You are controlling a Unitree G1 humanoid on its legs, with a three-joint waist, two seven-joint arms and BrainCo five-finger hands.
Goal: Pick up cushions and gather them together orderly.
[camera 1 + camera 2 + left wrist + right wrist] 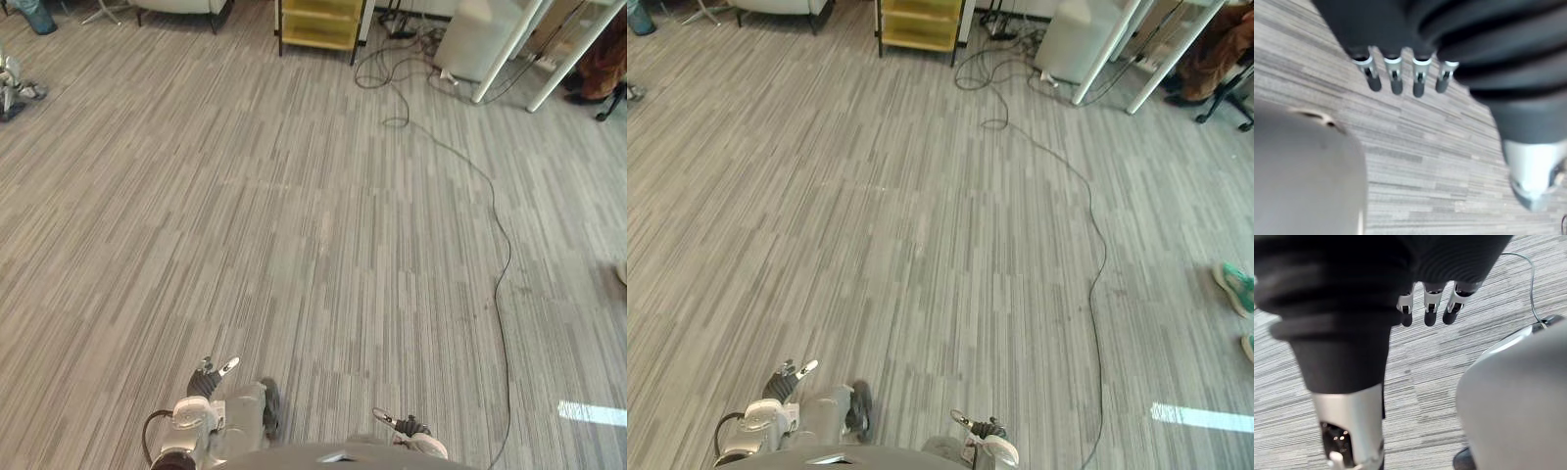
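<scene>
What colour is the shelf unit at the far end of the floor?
The shelf unit is yellow with a dark frame, clearest in the left eye view.

The carpet (294,225) is grey-striped, the shelf (318,24) yellow (shoe (1236,286) teal)

Yellow shelf unit (319,24), striped grey carpet (294,225)

The floor (294,225) beneath both hands is short-pile carpet, matt and finely ribbed in grey stripes. The left hand (1395,73) and right hand (1430,308) have shiny silver metal fingers with dull dark tips, under matt black ribbed covers that look rubbery. Far ahead of the hands, a yellow shelf unit (318,24) looks smooth, with a slight sheen.
</scene>
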